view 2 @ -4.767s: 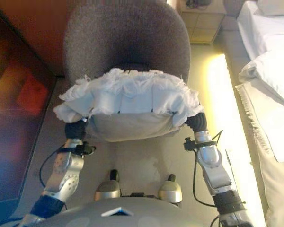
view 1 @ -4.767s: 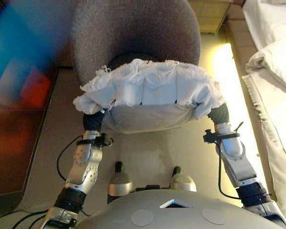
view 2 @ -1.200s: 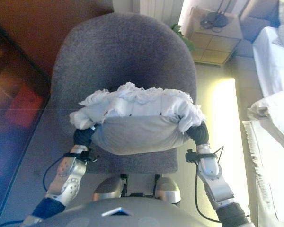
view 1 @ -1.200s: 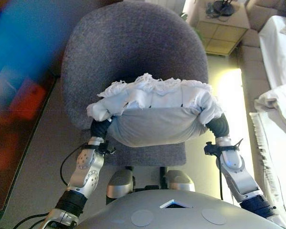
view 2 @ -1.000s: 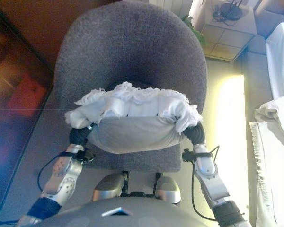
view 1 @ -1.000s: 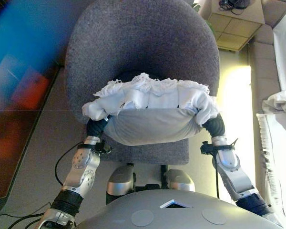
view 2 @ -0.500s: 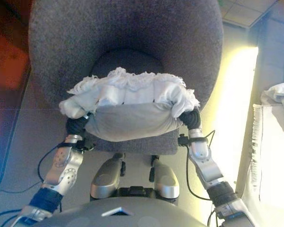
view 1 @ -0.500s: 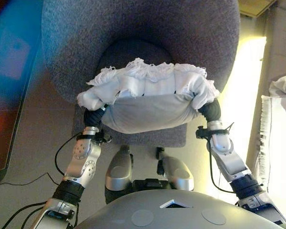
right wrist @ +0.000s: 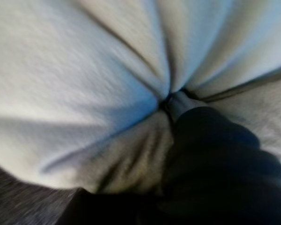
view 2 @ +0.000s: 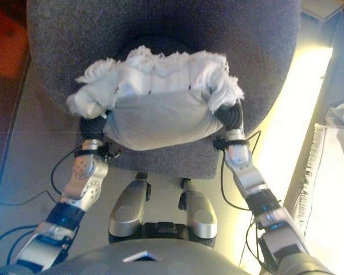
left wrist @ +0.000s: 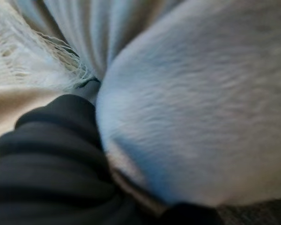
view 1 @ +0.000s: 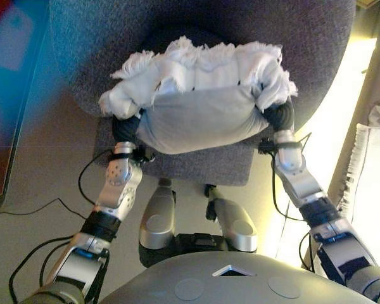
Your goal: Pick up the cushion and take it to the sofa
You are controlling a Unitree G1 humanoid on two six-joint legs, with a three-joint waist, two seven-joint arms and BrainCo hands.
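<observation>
The cushion (view 1: 199,104), pressed between the left robot hand (view 1: 128,128) and right robot hand (view 1: 277,116), fingers hidden, now hangs closer over the grey chair (view 1: 196,161) seat, so delivery looks near

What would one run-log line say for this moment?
cushion: carried between both hands | left hand, right hand: pressed into ends | over grey chair

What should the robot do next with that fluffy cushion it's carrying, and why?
Probably lower it a little onto the seat. The cushion is held between the left hand and the right hand, right above the grey sofa chair, whose curved back rises just behind it. The fingers are buried in the fabric, so letting go should wait until the cushion rests on the seat.
</observation>
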